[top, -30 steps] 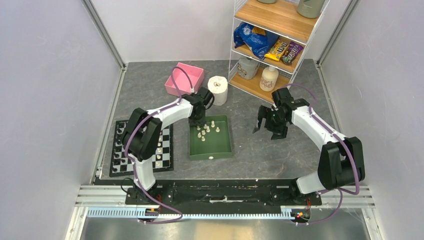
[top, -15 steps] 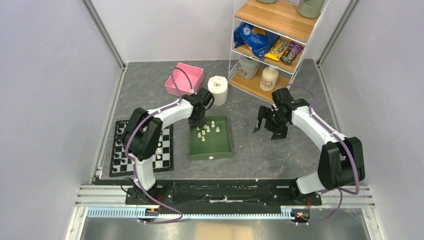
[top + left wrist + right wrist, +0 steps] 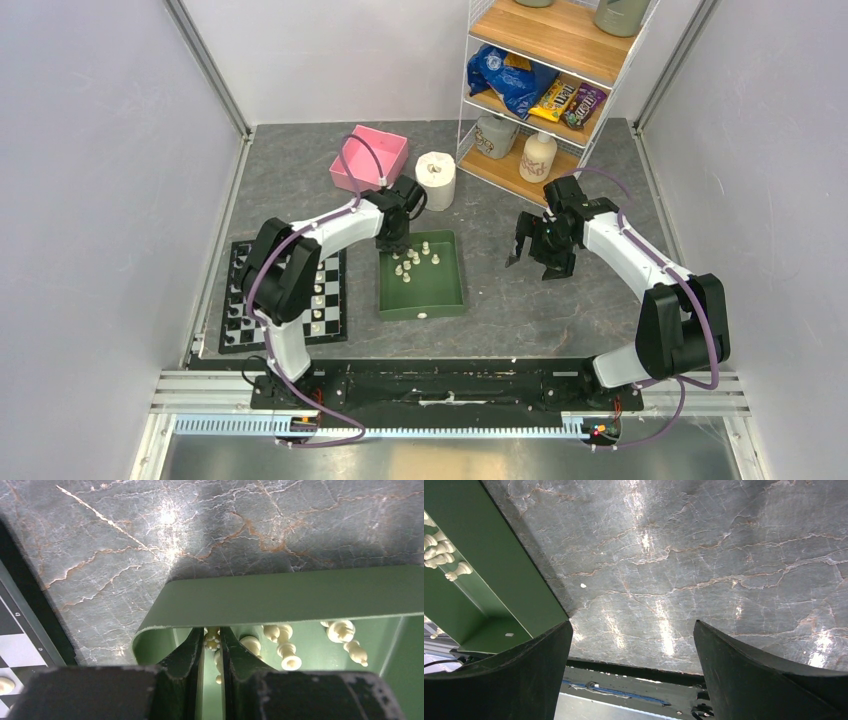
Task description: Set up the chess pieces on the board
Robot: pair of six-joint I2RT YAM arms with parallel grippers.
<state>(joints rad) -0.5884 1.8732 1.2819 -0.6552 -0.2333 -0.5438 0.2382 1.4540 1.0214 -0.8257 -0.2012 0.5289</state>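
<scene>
Left gripper (image 3: 212,634): jaws narrowed onto one piece (image 3: 213,643) in the far-left corner of the tray (image 3: 300,592).
Piece axis: cannot tell, mostly hidden by the tips.
Board (image 3: 335,292): just left of tray, so the carry goes left.
Right gripper (image 3: 633,630): wide open, empty, right of tray.
Other pieces (image 3: 410,262): loose in tray's far half.

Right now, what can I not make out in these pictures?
- Left wrist: whether the left gripper grips the chess piece between its fingers; they hide its body.
- Top external: the board where the left arm covers it.
- Top external: each piece's kind in the green tray; too small.
- Right wrist: the tray, cut by the left edge.
</scene>
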